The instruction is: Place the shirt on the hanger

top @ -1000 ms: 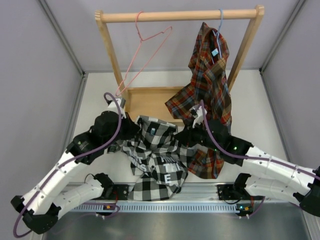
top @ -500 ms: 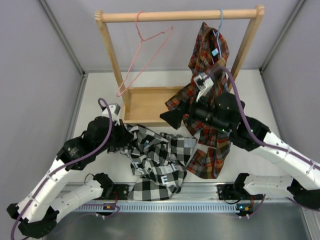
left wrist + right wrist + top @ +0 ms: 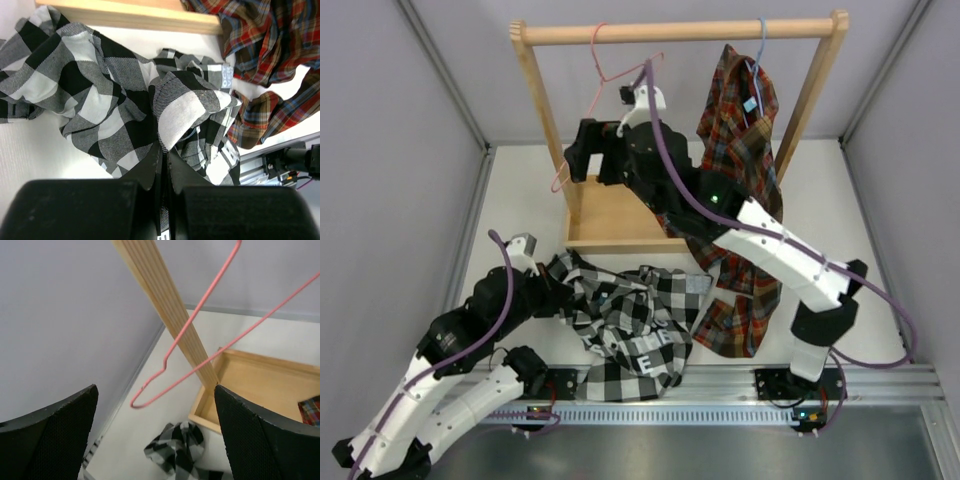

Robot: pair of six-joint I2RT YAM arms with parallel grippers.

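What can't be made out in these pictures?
Top view: the shirt is crumpled, so folds hide most of its lettering.
Top view: the right arm covers the middle of the hanger.
Right wrist view: the top edge cuts off the hanger's hook.
Left wrist view: the left gripper hides which part of the shirt it pinches.

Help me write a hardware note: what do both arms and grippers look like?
Both the left arm and right arm have white links, black joints and a purple cable looping alongside. The left gripper and right gripper are black and blocky.
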